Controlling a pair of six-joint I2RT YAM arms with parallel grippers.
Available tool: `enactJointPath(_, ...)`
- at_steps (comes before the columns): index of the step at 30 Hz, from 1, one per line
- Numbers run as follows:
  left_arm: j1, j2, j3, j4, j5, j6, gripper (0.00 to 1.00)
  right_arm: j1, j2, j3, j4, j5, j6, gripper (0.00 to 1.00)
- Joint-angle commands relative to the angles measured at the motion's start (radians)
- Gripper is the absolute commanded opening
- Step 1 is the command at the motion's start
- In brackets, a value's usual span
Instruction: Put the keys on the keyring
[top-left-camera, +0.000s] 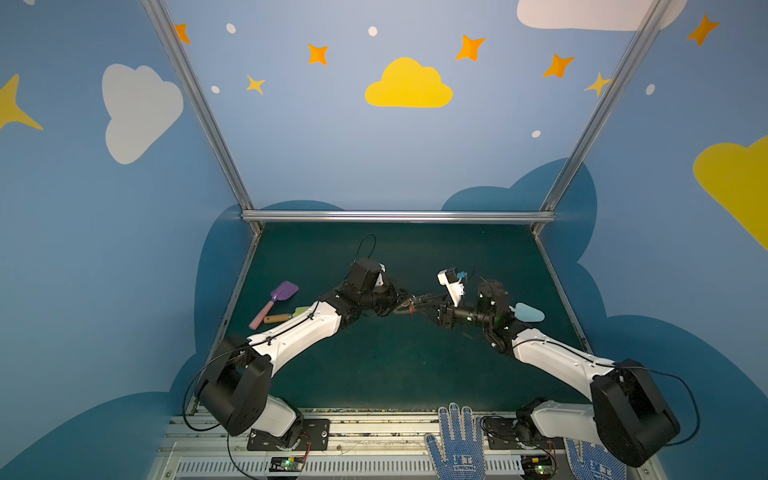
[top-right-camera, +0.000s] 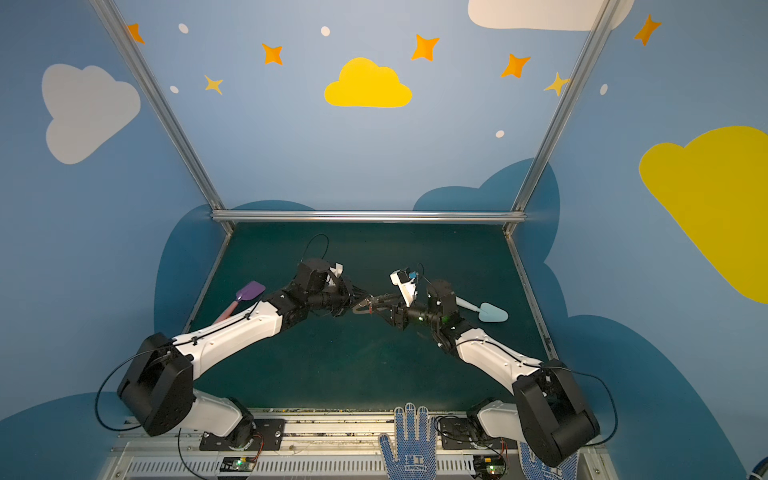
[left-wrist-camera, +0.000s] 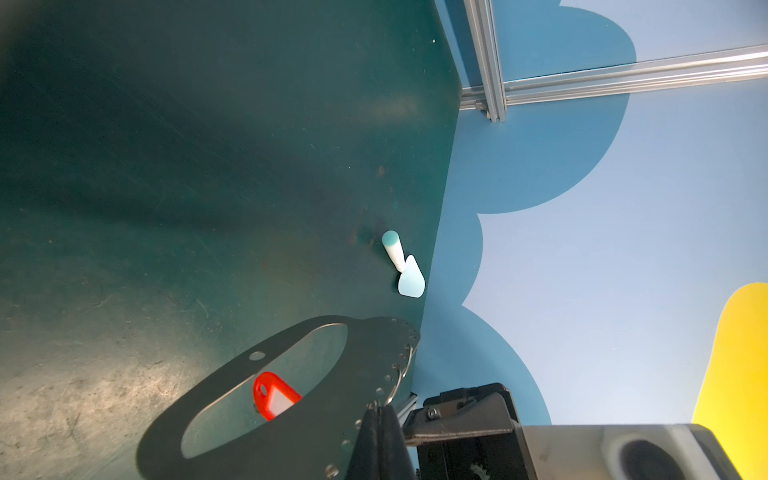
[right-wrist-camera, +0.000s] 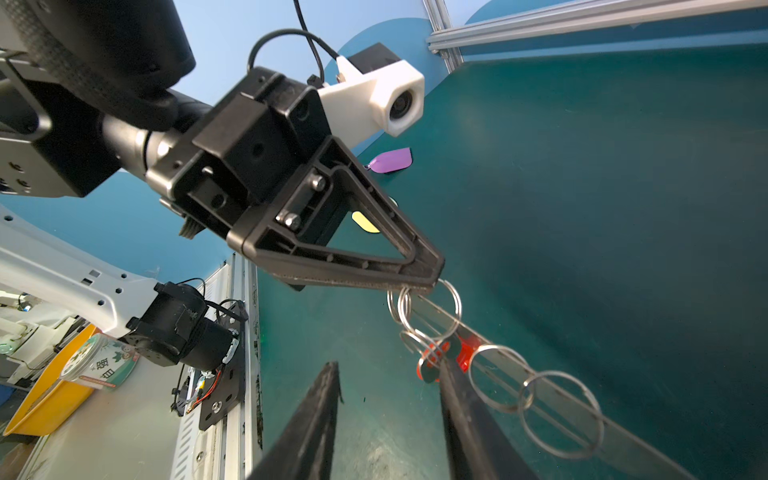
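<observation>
- Overhead, in both top views: left gripper (top-left-camera: 404, 300) and right gripper (top-left-camera: 419, 304) meet tip to tip above the mat (top-left-camera: 374, 365). The keyring (top-left-camera: 400, 311) is at the left tips, with a red speck of the keys (top-left-camera: 410, 308) between the two grippers. The jaws are too small to read here.
- Left wrist: left gripper (left-wrist-camera: 380, 409) is pressed together on the scalloped edge of the keyring (left-wrist-camera: 357, 365). The tag (left-wrist-camera: 274, 395) shows through the slot, on the far side. The right gripper is partly in frame.
- Right wrist: the keyring (right-wrist-camera: 631, 446) is seen edge-on, running away from the left tips (right-wrist-camera: 432, 278). This view best shows the rings (right-wrist-camera: 561, 415), which appear threaded along its edge. The keys (right-wrist-camera: 434, 359) hang just below the left tips, beside one right finger (right-wrist-camera: 461, 399); contact is unclear. The right gripper (right-wrist-camera: 388, 368) is spread with nothing pinched between its fingers.
- Handling, my guess: the keyring is stiff, thin and slick, so an edge pinch suits it. The keys are light, loose and apt to swing. Take them by the flat tag or key head, not the wire rings.
</observation>
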Motion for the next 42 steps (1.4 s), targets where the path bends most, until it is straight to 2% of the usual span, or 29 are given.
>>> enactJointPath(1, 0.003, -0.025, 0.028, 0.01, 0.019, 0.015, 0.04, -0.005, 0.017, 0.021, 0.032, 0.0, -0.015, 0.42)
enactJointPath(19, 0.003, -0.024, 0.028, 0.026, 0.045, 0.009, 0.04, -0.006, 0.073, 0.045, 0.073, 0.002, -0.034, 0.4)
enactJointPath(27, 0.002, -0.027, 0.026, 0.028, 0.033, 0.006, 0.04, -0.002, 0.1, 0.061, 0.072, -0.051, -0.029, 0.28)
enactJointPath(31, 0.003, -0.03, 0.026, 0.028, 0.027, 0.002, 0.04, -0.002, 0.094, 0.052, 0.063, -0.047, -0.033, 0.29)
enactJointPath(36, 0.004, -0.029, 0.028, 0.037, 0.027, -0.003, 0.04, 0.0, 0.089, 0.042, 0.054, -0.038, -0.032, 0.36)
enactJointPath(42, 0.004, -0.03, 0.026, 0.038, 0.027, -0.008, 0.04, 0.001, 0.087, 0.032, 0.053, -0.033, -0.039, 0.35)
